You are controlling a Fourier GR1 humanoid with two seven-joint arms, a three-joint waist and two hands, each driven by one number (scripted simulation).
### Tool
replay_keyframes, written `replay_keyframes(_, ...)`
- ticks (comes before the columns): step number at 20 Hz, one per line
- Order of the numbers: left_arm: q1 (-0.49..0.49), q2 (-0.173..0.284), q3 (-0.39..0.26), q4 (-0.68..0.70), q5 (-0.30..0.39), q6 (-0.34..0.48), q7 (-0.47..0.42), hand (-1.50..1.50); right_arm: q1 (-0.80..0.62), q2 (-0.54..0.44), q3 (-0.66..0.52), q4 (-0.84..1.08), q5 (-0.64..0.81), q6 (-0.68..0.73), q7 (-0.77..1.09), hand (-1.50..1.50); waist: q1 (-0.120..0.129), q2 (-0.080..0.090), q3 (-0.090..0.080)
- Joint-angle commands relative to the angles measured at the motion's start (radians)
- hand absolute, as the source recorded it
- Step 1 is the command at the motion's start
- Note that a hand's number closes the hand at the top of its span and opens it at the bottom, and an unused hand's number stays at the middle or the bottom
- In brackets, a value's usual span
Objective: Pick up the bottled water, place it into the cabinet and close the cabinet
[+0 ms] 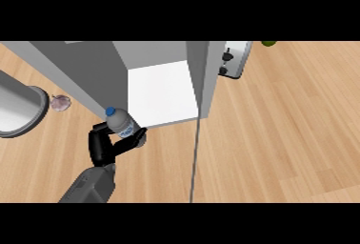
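The water bottle (124, 125) is clear with a blue cap and a blue label. It leans well over, cap tilted to the far left, just in front of the cabinet's open front. My left hand (105, 145) is shut on its lower half, fingers on the left and thumb on the right. The grey cabinet (84, 66) stands open, showing a white shelf (163, 93) inside. Its door (195, 157) swings out toward me and shows edge-on as a thin grey line right of the bottle. My right hand is out of sight.
A round grey pot (17, 107) sits at the left edge with a small pinkish object (60, 102) beside it. A silver appliance (236, 59) stands right of the cabinet, and a green thing (268, 43) lies at the far edge. Bare wooden counter (281, 143) lies right of the door.
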Motion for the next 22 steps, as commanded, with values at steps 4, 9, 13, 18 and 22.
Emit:
replay_keyframes(4,-0.279,-0.036,-0.021,0.061,-0.016,0.039,0.122,-1.5,-0.012,0.001,0.008,0.008,0.004,0.016,-0.012,-1.5,-0.056,0.024,-0.019)
replay_keyframes(9,-0.285,-0.021,-0.069,0.017,-0.035,0.016,0.123,-1.5,-0.031,-0.008,0.015,0.02,-0.004,0.015,-0.004,-1.5,-0.063,0.021,-0.019)
replay_keyframes(13,-0.289,0.025,-0.113,-0.002,-0.068,-0.004,0.117,-1.5,-0.039,-0.019,0.013,0.028,0.007,0.021,-0.003,-1.5,-0.066,0.018,-0.019)
replay_keyframes(18,-0.327,-0.014,-0.124,-0.022,-0.053,-0.007,0.118,1.5,-0.026,-0.031,-0.001,0.026,-0.007,0.021,0.01,-1.5,-0.039,0.004,-0.021)
replay_keyframes(22,-0.329,-0.072,-0.145,-0.026,-0.042,-0.008,0.103,1.5,-0.012,-0.018,0.004,0.021,0.021,0.033,-0.005,-1.5,-0.002,0.001,-0.021)
